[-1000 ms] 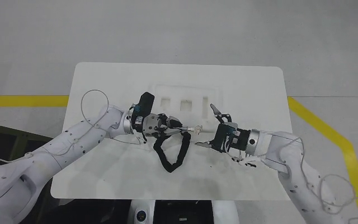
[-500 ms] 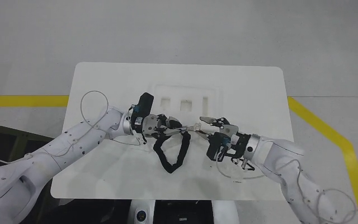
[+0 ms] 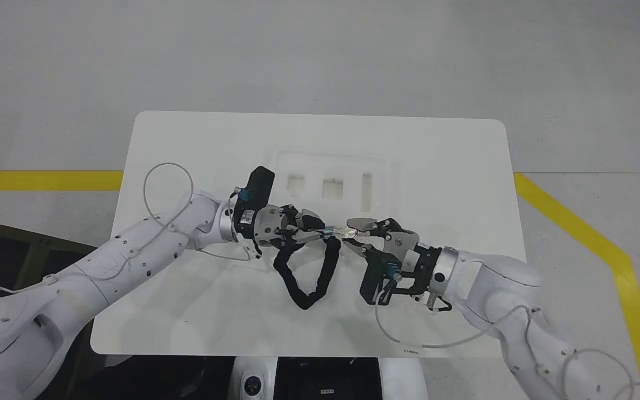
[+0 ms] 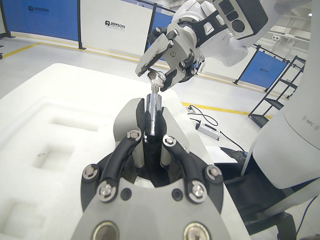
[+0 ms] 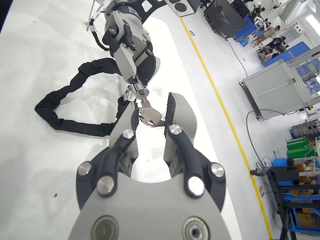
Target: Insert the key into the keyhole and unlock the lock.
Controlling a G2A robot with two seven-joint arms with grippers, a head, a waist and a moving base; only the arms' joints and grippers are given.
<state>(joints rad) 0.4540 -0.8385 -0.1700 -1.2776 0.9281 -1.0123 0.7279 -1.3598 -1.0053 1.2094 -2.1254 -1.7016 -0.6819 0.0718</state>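
Observation:
A black fabric-covered chain lock point(image 3: 305, 285) hangs in a loop down to the table. My left gripper point(image 3: 305, 228) is shut on its chrome cylinder point(image 4: 152, 108), held level above the table. The silver key point(image 4: 155, 79) sits in the keyhole at the cylinder's end point(image 5: 140, 92). My right gripper point(image 5: 151, 111) faces the left one. It is open, its fingers close on either side of the key head point(image 5: 147, 114). The key blade is hidden inside the cylinder.
A white foam insert point(image 3: 325, 185) with rectangular recesses lies on the white table point(image 3: 450, 160) just behind both grippers. The chain loop point(image 5: 65, 93) rests on the table below the left gripper. A yellow floor line runs past the table.
My right gripper has swung in from the right towards the key and narrowed its wide-open fingers around the key head. The left gripper and lock have stayed still.

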